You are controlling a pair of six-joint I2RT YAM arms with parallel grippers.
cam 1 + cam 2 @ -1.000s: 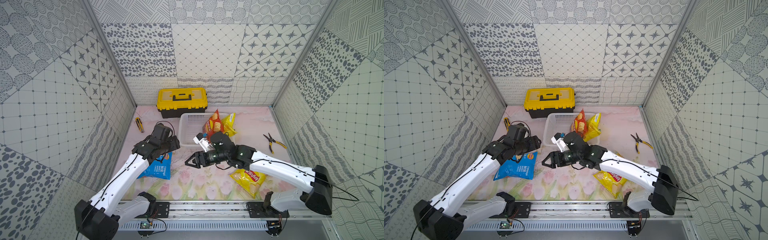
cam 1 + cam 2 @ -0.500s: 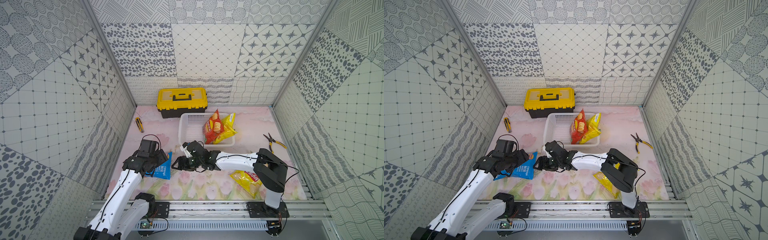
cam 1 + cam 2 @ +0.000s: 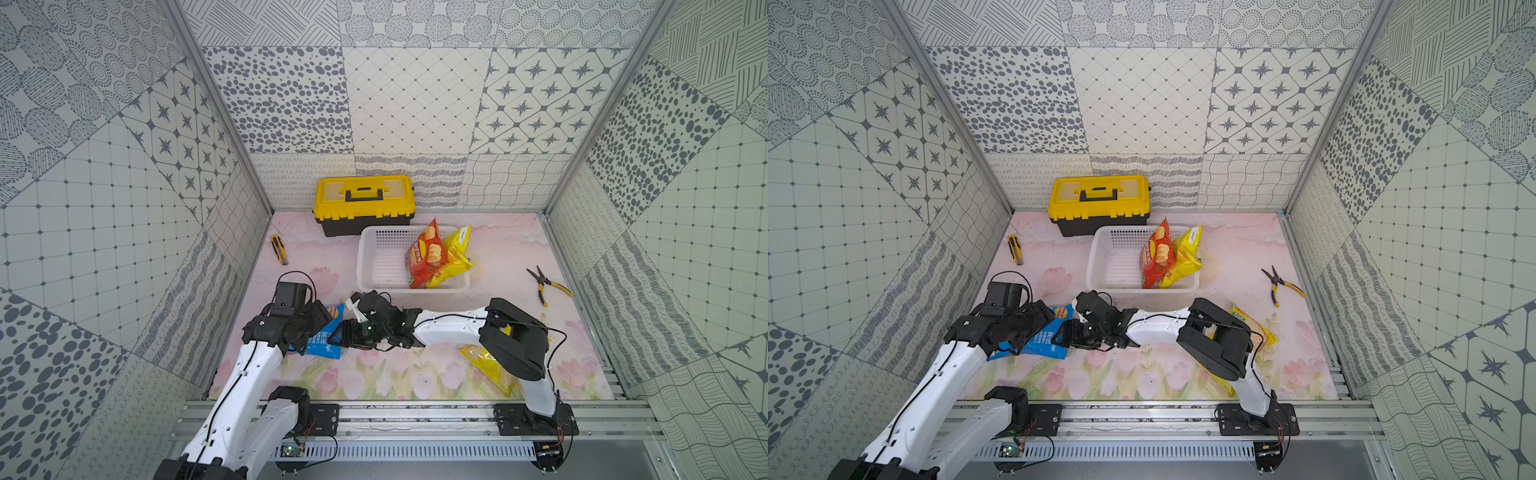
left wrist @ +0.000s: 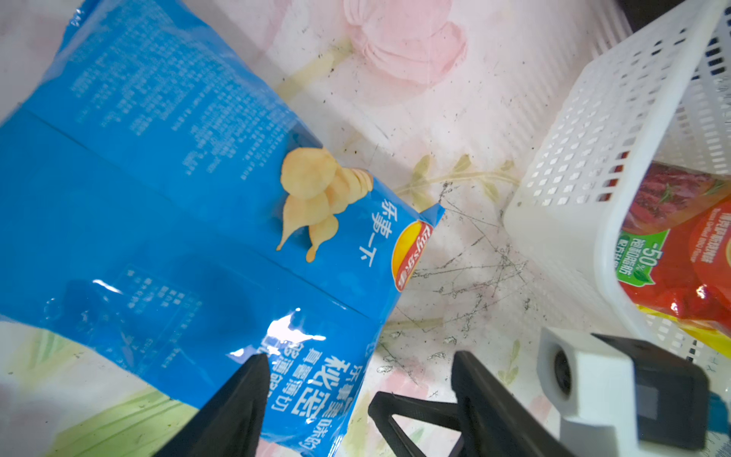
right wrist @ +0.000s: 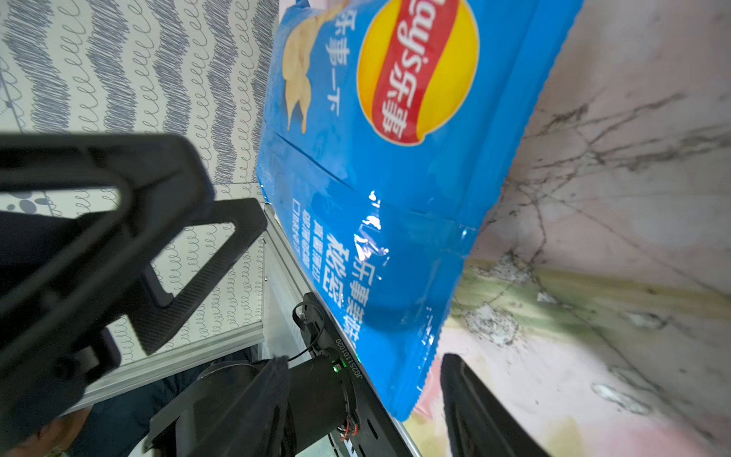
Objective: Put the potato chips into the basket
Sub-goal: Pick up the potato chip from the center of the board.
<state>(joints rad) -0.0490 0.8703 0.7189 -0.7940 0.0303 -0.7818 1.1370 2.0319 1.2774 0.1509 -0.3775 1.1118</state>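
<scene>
A blue bag of potato chips [image 3: 324, 338] [image 3: 1044, 338] lies on the floral table at the front left, between my two grippers. My left gripper [image 3: 322, 318] [image 4: 360, 358] hovers open over the blue bag [image 4: 178, 205]; one finger is above the bag, the other above the table. My right gripper [image 3: 338, 334] [image 5: 366, 358] is low at the bag's right edge, open, with a corner of the blue bag [image 5: 395, 178] between its fingers. The white basket [image 3: 374, 286] [image 3: 1100, 286] holds a red bag [image 3: 426, 257] and a yellow bag [image 3: 455, 257]. A second yellow bag [image 3: 484, 361] lies partly under my right arm.
A yellow-and-black toolbox [image 3: 363, 199] stands behind the basket at the back wall. A utility knife [image 3: 279, 249] lies at the left wall and pliers [image 3: 546, 284] at the right. The left wall is close beside the blue bag.
My right gripper has swung left and down, from in front of the basket to the blue bag's right edge. My left gripper has drawn back toward the front, staying over the bag.
</scene>
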